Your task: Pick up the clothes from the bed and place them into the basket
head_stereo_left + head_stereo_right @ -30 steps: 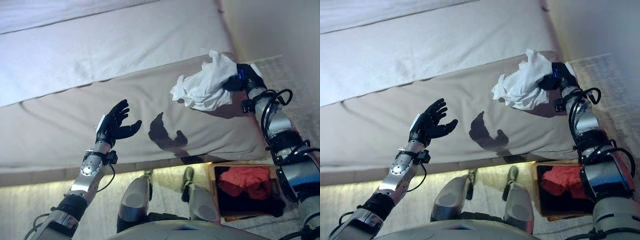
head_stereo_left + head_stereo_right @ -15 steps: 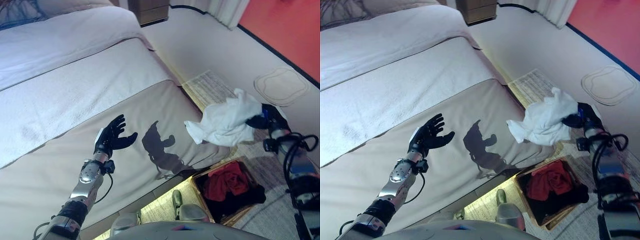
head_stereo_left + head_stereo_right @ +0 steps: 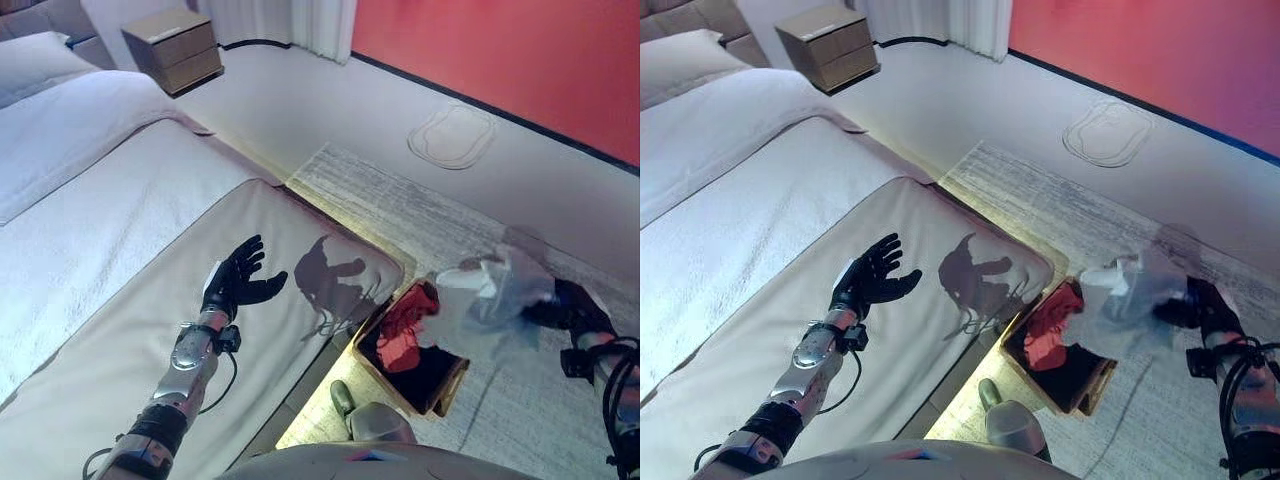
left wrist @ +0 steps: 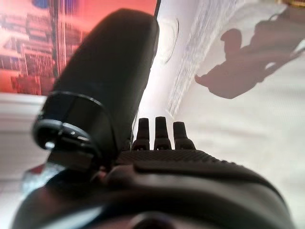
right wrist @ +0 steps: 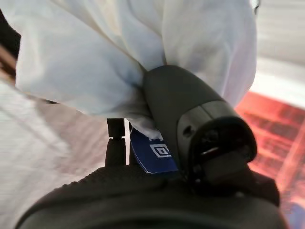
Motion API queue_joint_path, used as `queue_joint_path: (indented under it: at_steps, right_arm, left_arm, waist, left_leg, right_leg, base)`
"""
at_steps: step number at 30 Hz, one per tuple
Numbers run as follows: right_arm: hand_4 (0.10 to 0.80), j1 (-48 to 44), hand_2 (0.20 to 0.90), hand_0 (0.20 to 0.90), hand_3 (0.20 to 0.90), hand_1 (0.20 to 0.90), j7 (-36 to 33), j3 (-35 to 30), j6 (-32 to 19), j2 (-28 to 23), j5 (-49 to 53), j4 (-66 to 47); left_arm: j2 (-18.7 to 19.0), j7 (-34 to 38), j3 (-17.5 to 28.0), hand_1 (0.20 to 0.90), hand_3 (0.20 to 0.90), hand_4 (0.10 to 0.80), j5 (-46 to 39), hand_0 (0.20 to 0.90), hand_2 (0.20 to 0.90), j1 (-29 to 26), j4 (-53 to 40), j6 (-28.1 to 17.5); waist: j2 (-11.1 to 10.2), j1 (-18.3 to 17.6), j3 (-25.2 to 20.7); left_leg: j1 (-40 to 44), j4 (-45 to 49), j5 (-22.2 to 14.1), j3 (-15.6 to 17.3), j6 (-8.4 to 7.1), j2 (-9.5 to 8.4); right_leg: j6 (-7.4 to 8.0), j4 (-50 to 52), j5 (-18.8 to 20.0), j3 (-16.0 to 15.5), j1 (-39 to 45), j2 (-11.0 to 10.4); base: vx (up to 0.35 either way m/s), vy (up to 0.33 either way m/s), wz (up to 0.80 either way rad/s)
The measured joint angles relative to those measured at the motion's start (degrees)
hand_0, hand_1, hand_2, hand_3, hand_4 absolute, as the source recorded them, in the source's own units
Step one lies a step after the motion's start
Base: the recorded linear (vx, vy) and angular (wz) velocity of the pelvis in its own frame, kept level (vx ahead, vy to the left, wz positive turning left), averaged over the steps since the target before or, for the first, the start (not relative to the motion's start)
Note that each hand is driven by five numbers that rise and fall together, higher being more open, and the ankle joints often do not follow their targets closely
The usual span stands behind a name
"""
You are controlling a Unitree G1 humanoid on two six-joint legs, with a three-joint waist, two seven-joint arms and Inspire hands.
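My right hand (image 3: 565, 305) is shut on a white garment (image 3: 490, 295) and holds it in the air above the right side of the basket (image 3: 455, 380). In the right wrist view the thumb (image 5: 183, 107) pinches the white cloth (image 5: 119, 52). The basket stands on the floor beside the bed's corner and holds a red garment (image 3: 405, 325). My left hand (image 3: 238, 280) is open and empty, raised above the beige bed cover (image 3: 110, 340).
The bed (image 3: 90, 180) fills the left side, with a white sheet and pillow at the far left. A grey rug (image 3: 420, 210) lies under the basket. A wooden nightstand (image 3: 175, 50) stands at the back. A red wall (image 3: 520, 60) runs along the far right.
The whole view has swung to the right. My right hand has carried the white garment from the bed's edge to above the basket. The left hand stays raised and open.
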Motion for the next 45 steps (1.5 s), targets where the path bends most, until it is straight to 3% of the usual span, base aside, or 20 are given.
queue_joint_path:
  at_steps: [12,23,24,25,45]
  right_arm:
    - [0.1,-4.54,0.3,0.3,0.2,0.3,0.01,3.53,-1.52,3.78,3.94,13.75]
    - [0.114,-9.39,0.312,0.312,0.214,0.312,-0.3,4.64,-3.61,5.65,4.51,19.59]
    - [0.479,-9.49,0.625,0.625,0.579,0.625,-0.43,4.65,-3.6,5.65,4.5,19.91]
    - [0.8,-9.49,0.9,0.9,0.9,0.9,-0.49,4.67,-3.6,5.65,4.47,19.94]
    - [0.8,-12.81,0.9,0.9,0.9,0.9,-7.01,6.64,-1.93,5.66,0.59,26.5]
  left_arm:
    - [0.04,-0.28,-4.25,0.9,0.9,0.8,0.07,0.9,0.9,-0.33,0.31,0.9]
    - [0.02,-1.61,-6.69,0.9,0.9,0.8,0.11,0.9,0.9,-1.08,0.39,0.79]
    - [0.02,-1.67,-6.69,0.9,0.9,0.8,0.12,0.9,0.9,-1.07,0.39,0.78]
    - [0.02,-1.67,-6.68,0.9,0.9,0.8,0.1,0.9,0.9,-1.07,0.39,0.76]
    - [0.06,-2.46,-6.77,0.9,0.9,0.8,0.01,0.9,0.9,-1.09,2.35,0.48]
  waist:
    - [1.71,0.17,-0.66]
    - [5.88,2.45,-0.14]
    - [6.07,2.77,-0.09]
    - [6.21,3.1,-0.04]
    - [6.1,4.11,0.58]
  left_leg:
    - [-0.42,0.03,0.19,1.3,-0.26,0.21]
    - [-1.34,0.02,0.21,0.19,-0.29,-0.15]
    - [-1.35,0.02,0.21,0.05,-0.29,-0.11]
    - [-1.46,0.01,0.2,-0.19,-0.28,-0.08]
    - [-1.97,0.02,0.2,-1.17,-0.27,-0.06]
  right_leg:
    - [-0.51,-0.01,0.68,0.97,-0.92,0.37]
    - [-0.53,-0.06,0.69,-0.34,-1.17,-0.11]
    - [-0.53,-0.06,0.69,-0.44,-1.16,-0.1]
    - [-0.51,-0.07,0.67,-0.64,-1.17,-0.1]
    - [-0.53,-0.09,0.66,-1.59,-1.21,-0.12]
  base:
    - [-0.003,-0.034,-0.05]
    - [-0.001,-0.011,0.06]
    - [0.012,-0.019,0.05]
    - [0.008,-0.019,0.07]
    - [0.011,0.001,0.02]
